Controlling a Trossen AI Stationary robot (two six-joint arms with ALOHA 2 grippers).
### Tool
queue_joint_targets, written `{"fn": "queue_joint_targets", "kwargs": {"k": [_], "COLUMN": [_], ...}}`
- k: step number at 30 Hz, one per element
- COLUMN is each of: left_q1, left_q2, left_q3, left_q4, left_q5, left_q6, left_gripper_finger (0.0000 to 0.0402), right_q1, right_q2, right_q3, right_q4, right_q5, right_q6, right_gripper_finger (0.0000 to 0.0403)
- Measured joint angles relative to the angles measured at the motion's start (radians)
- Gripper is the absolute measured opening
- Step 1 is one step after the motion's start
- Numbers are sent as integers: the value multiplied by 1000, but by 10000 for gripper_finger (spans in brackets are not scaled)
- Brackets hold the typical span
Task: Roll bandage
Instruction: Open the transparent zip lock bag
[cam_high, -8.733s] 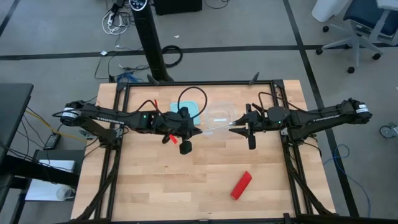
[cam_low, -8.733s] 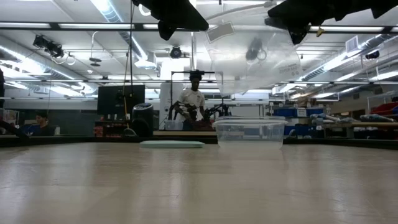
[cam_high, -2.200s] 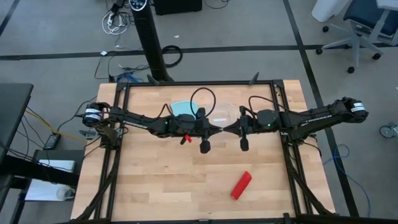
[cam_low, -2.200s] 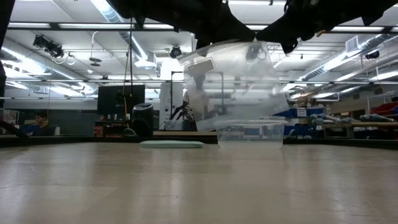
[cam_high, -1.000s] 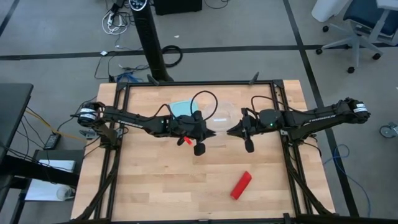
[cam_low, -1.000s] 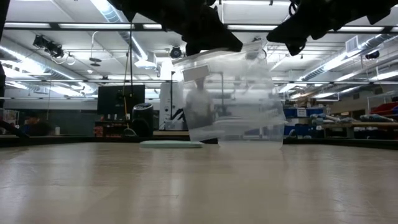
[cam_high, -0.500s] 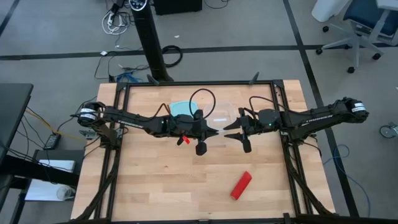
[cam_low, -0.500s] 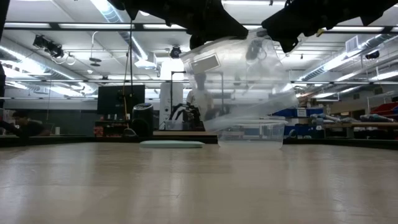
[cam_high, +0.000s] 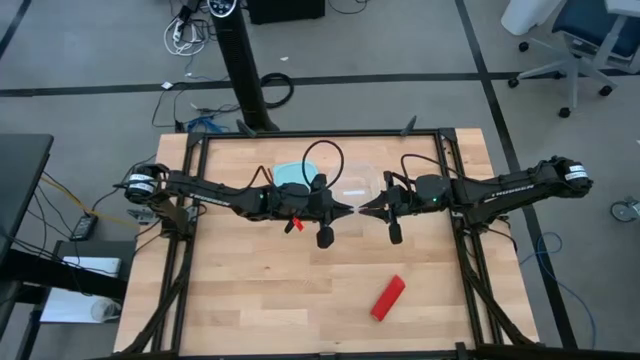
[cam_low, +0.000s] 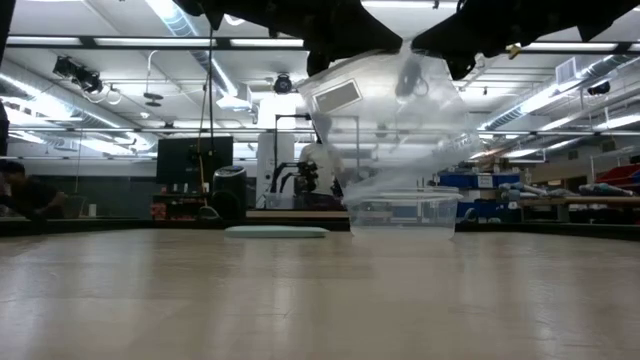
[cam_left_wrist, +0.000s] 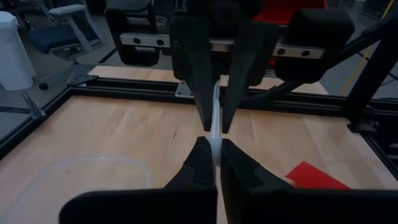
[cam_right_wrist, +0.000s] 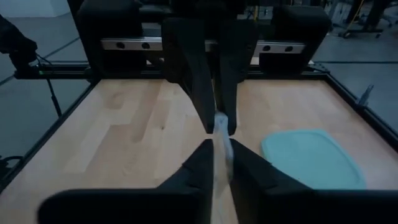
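high view: the two arms reach toward each other over the middle of the wooden table (cam_high: 250, 300), meeting tip to tip above its far half. the left gripper (cam_high: 345, 208) and the right gripper (cam_high: 366, 210) both pinch the upper edge of a clear plastic bag (cam_low: 390, 120). in the left wrist view the left gripper (cam_left_wrist: 211, 149) has its fingers closed with the thin bag edge running between them, and the right arm's fingers face it just beyond, also nipped on that same edge. the right wrist view shows the mirror of this: the right gripper (cam_right_wrist: 219, 149) clamped on the film, the left arm's fingers opposite.

the bandage (cam_high: 388, 297) lies as a small red roll on the near half of the table, toward the right side, well apart from both grippers and touched by neither. its long axis runs diagonally, the far end pointing toward the table's right edge and the near end toward the table's front and centre. the left wrist view catches a part of it as a red shape (cam_left_wrist: 317, 176) flat on the wood.

low view: the bag hangs from the grippers above a clear plastic container (cam_low: 402, 212) that stands on the table; a light-blue lid (cam_low: 276, 231) lies flat just beside it. a person (cam_low: 22, 195) sits far back in the room.
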Motion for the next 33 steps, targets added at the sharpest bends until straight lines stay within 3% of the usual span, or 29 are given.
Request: {"fn": "queue_joint_targets", "kwargs": {"k": [3,16,33], "left_q1": [-1,-5,-12], "left_q2": [0,0,-1], "left_q3": [0,3,2], "left_q4": [-3,-50,-227], "left_q5": [0,-1,38], "left_q6": [0,1,-26], "left_gripper_finger": [3,4,2], "right_q1": [-3,-8,-4], "right_q2": [0,0,-16], "right_q3": [0,0,-1], "right_q4": [-3,-23,-102], "right_q5": [4,9,23], "right_q6": [-1,16,22], "right_gripper_finger": [5,1,0]}}
